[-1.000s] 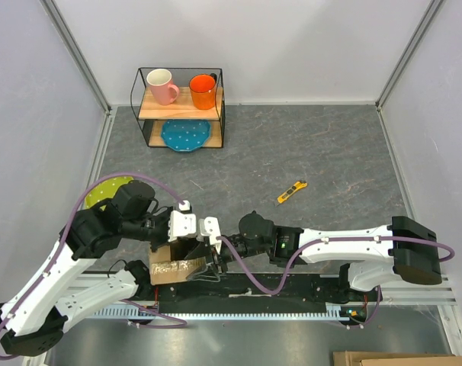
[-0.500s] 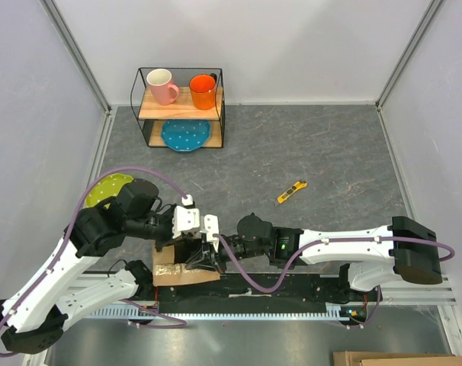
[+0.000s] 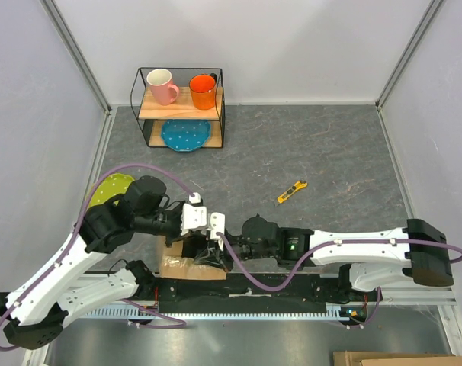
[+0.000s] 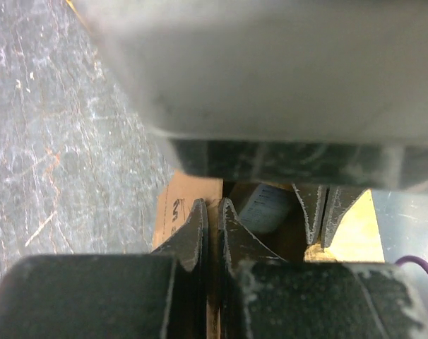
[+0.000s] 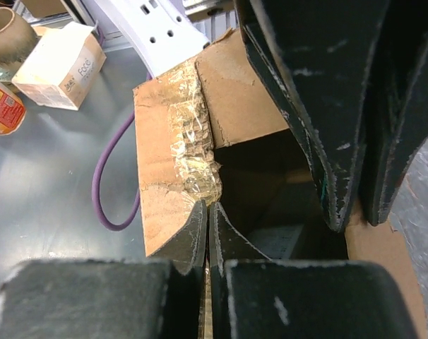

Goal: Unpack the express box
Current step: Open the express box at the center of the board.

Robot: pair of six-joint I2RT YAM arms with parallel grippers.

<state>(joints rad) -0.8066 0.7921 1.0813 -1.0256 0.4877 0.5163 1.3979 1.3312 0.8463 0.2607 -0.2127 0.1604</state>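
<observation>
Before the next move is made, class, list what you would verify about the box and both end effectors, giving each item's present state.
1. Box top open: ok.
2. Left end effector shut on a box wall: ok.
3. Right end effector shut on the taped flap's edge: ok.
4. Contents in view: ok, a pale item shows inside.
5. A free end effector to lift the item: not ok, both hold cardboard.
6. What the item is: cannot tell.

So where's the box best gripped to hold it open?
On the box, take the wall rims from above. Its top is open, leaving thin upright cardboard edges to pinch. The left gripper and right gripper pinch opposite rims this way.
</observation>
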